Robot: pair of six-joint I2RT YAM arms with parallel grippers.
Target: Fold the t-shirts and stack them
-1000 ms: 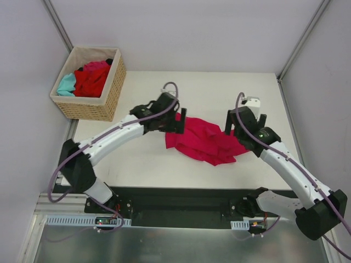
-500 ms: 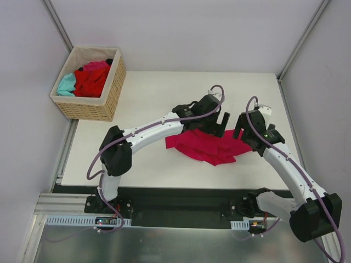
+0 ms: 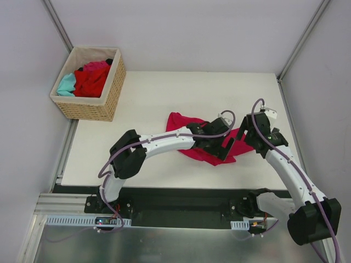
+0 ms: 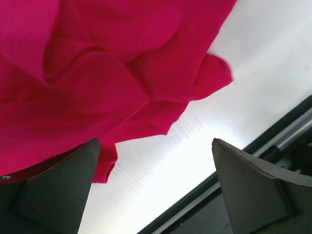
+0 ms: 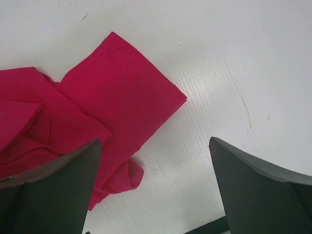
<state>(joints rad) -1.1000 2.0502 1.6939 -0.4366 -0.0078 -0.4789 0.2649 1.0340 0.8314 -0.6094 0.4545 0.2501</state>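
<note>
A magenta-pink t-shirt (image 3: 186, 127) lies crumpled on the white table (image 3: 142, 98), right of centre. My left gripper (image 3: 226, 147) reaches across it to its near right edge, open and empty. In the left wrist view the left gripper (image 4: 156, 190) hangs over bare table, with the t-shirt (image 4: 97, 78) by the left finger (image 4: 53, 190). My right gripper (image 3: 245, 131) is open and empty at the shirt's right end. In the right wrist view the right gripper (image 5: 153, 190) is over bare table and a flat sleeve of the t-shirt (image 5: 112, 97) lies ahead on the left.
A tan wicker basket (image 3: 90, 107) stands off the table's far left corner and holds a red t-shirt (image 3: 90, 82), a teal one (image 3: 67, 84) and a pink one (image 3: 98, 66). The table's near edge and a dark rail (image 4: 273, 141) lie just beyond my left gripper.
My left arm has swung from the shirt's left end across to its near right edge. My right gripper has shifted a little to the right. The shirt's left part now lies partly beneath my left arm.
</note>
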